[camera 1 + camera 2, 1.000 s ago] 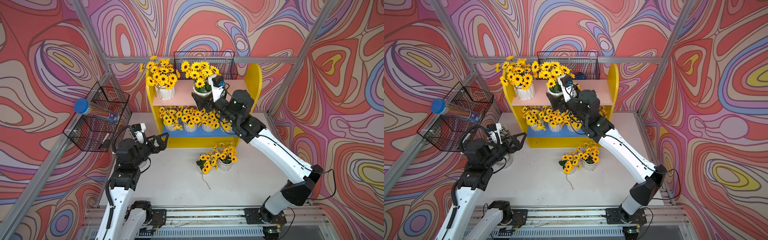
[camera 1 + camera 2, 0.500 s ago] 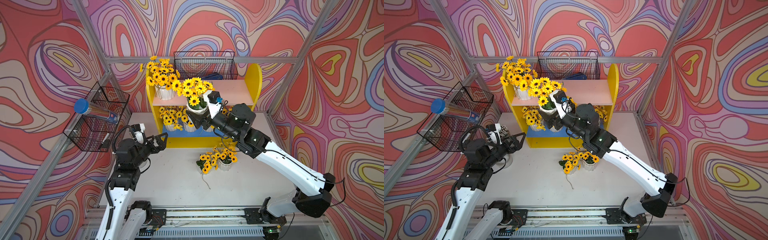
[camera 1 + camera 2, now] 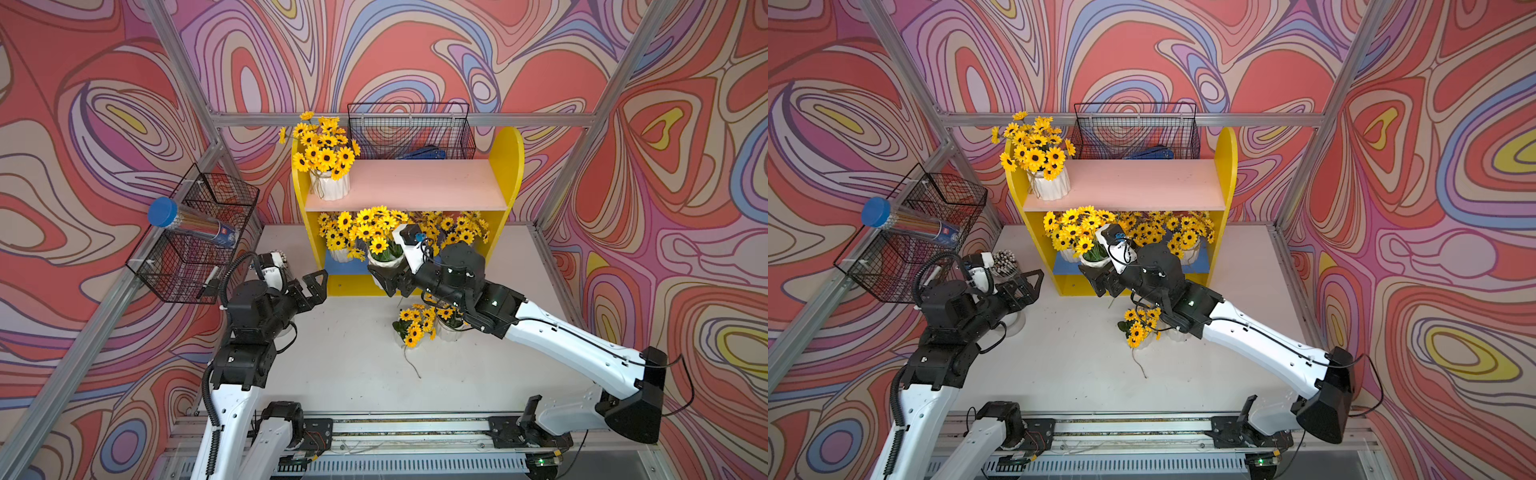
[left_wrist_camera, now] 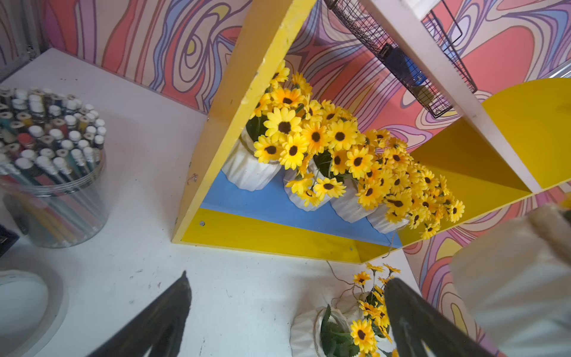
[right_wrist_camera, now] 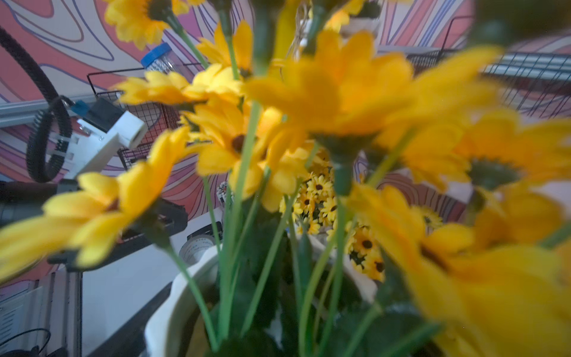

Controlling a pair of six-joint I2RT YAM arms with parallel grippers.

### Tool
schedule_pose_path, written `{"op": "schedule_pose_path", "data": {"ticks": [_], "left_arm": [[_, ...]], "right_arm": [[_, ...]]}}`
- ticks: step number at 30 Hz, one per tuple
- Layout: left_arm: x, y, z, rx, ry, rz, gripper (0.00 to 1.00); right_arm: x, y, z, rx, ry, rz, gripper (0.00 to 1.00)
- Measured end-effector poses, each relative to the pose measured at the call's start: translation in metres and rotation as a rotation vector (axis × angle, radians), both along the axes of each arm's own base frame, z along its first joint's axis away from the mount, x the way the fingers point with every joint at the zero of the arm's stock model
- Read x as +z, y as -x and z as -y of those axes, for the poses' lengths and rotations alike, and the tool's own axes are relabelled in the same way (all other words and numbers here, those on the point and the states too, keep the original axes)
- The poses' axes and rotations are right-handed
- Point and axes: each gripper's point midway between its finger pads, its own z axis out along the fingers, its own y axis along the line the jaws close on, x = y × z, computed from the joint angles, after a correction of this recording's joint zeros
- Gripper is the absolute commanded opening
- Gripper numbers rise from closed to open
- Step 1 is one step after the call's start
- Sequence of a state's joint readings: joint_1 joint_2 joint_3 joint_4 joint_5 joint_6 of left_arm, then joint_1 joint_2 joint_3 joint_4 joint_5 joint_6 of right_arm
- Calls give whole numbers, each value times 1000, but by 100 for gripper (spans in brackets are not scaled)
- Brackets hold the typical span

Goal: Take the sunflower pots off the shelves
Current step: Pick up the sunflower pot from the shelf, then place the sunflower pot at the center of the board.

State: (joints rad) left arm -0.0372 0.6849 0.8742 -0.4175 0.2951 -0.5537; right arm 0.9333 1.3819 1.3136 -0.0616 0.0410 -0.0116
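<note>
White ribbed pot (image 3: 384, 261) roughly upright in right claw (image 3: 385, 279), sunflowers topmost.

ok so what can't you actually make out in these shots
Where the right gripper touches the held pot: blurred blooms fill the right wrist view, and blooms and pot rim cover it from above.
Pots already taken down: partly under the right arm in both top views.
Blue item in the rear basket: small, behind mesh.
White round object: cut off by the left wrist view's edge.

Held sunflower pot (image 5: 179, 287) blurred in wrist view, tabletop pot (image 3: 446, 332) partly hidden
</note>
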Motion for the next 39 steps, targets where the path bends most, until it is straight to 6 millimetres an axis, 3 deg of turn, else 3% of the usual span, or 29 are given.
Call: {"op": "schedule_pose_path", "data": {"ticks": [9,18,22,29,39], "left_arm": [[-36,19,-8,74,65,-142,99],[-74,50,-8,117,163,-272,98],[-76,61,-14,159,173,-275,98],[-84,59,-18,191,166,-310,98],[-75,57,-22,198,139,-287,99]], "right_arm": [[-54,14,-34,74,-7,-107,0],[-125,24,-46,88,34,-213,0],[-144,31,-55,102,48,-228,0],[-178,44,-83,142,61,-243,0],[-248,32,-104,111,117,-265,0]]}}
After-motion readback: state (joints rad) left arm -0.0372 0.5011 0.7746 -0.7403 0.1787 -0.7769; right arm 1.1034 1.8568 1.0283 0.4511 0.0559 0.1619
